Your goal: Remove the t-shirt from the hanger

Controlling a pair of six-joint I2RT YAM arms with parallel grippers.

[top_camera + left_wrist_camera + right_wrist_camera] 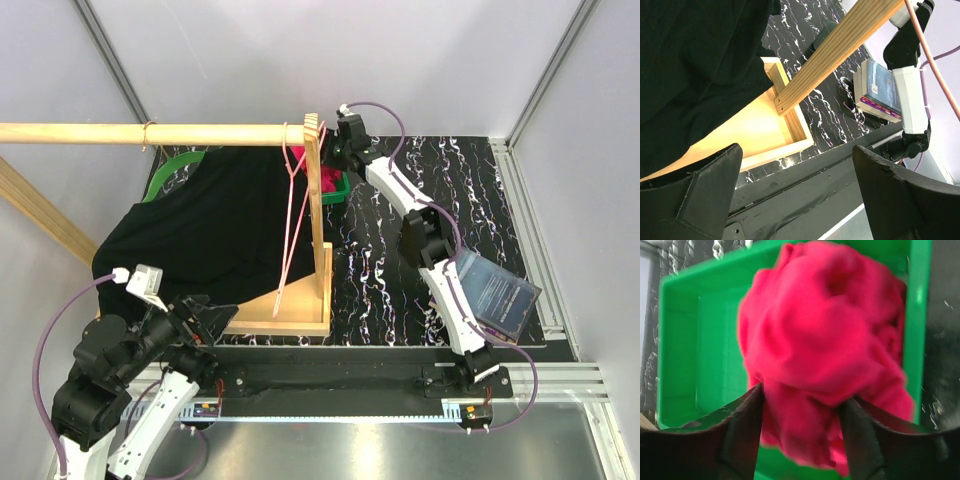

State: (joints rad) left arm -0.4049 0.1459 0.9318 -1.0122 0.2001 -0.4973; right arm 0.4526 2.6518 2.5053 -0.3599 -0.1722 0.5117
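Observation:
A red t-shirt [820, 325] hangs bunched between the fingers of my right gripper [802, 395], just above a green bin [680, 340]. The jaws stand apart on either side of the cloth, which looks blurred. In the top view that gripper [332, 160] is over the green bin [341, 189] behind the wooden rack, with a bit of red t-shirt [327, 180] showing. A bare pink hanger [297, 200] hangs from the wooden rod [150, 133]. My left gripper [796, 150] is open and empty at the near left [215, 315], raised well above the rack's base.
A black garment [210, 220] drapes from the rod on a green hanger [175, 163] over the rack's left side. The rack's upright post [318, 220] rises from a wooden base tray [290, 310]. A dark book [497, 292] lies at the right beside the right arm.

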